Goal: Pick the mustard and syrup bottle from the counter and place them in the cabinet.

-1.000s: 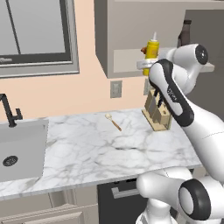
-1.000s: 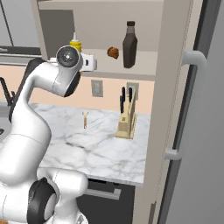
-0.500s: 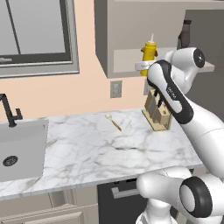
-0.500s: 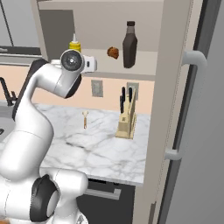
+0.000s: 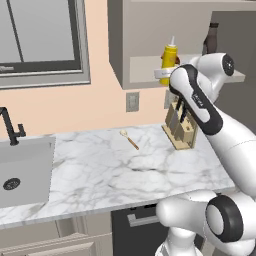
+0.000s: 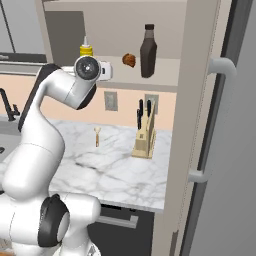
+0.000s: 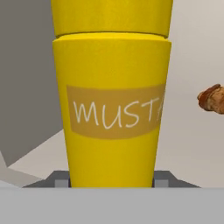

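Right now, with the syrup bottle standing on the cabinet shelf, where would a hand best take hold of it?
Grip the syrup bottle around its wide lower body, coming level from the cabinet's open front. It stands upright, and the croissant to one side leaves room.

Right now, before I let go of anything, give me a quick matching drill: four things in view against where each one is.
Things:
1. mustard
2. syrup bottle
3. croissant
4. knife block

Places:
A. on the counter, under the cabinet
B. on the cabinet shelf, between the two bottles
C. between the fingers of the hand, at the cabinet's left end
D. upright on the cabinet shelf, furthest right

Pairs: 1-C, 2-D, 3-B, 4-A
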### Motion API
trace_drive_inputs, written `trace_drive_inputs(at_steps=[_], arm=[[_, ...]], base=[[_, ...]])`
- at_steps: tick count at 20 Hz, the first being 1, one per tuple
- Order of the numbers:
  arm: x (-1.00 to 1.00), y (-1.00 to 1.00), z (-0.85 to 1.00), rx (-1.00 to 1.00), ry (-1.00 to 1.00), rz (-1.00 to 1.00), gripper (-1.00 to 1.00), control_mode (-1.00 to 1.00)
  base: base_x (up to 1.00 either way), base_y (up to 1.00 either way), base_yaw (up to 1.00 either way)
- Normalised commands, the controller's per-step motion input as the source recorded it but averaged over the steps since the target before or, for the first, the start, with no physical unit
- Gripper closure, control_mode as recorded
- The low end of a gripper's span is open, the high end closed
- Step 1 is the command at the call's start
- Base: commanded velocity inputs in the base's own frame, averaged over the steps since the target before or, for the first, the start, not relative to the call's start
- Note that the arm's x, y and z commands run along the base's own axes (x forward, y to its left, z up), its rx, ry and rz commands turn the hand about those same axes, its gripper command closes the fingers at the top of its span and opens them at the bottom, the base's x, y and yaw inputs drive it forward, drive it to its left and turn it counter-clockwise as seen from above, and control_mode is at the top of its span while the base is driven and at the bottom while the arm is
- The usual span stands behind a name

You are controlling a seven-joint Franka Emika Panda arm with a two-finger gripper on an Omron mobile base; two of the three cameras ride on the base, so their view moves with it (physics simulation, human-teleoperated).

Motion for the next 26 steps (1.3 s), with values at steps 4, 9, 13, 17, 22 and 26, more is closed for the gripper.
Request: trace_drive_inputs(at_steps=[4, 9, 13, 17, 22, 26], arm=[[0.32, 0.0, 0.0, 0.0, 0.0, 0.04, 1.0, -1.0], [0.29, 0.0, 0.09, 0.0, 0.0, 0.03, 1.0, -1.0], [0.18, 0.05, -0.02, -0.02, 0.0, 0.06, 1.0, -1.0], [0.04, 0.13, -0.27, -0.07, 0.0, 0.07, 1.0, -1.0], [0.0, 0.12, -0.27, -0.12, 0.0, 0.08, 1.0, -1.0], [0.01, 0.09, -0.13, -0.11, -0.01, 0.03, 1.0, -1.0]], base=[[0.0, 0.0, 0.0], [0.0, 0.0, 0.0], [0.0, 0.0, 0.0], [0.0, 0.0, 0.0], [0.0, 0.0, 0.0], [0.0, 0.0, 0.0]])
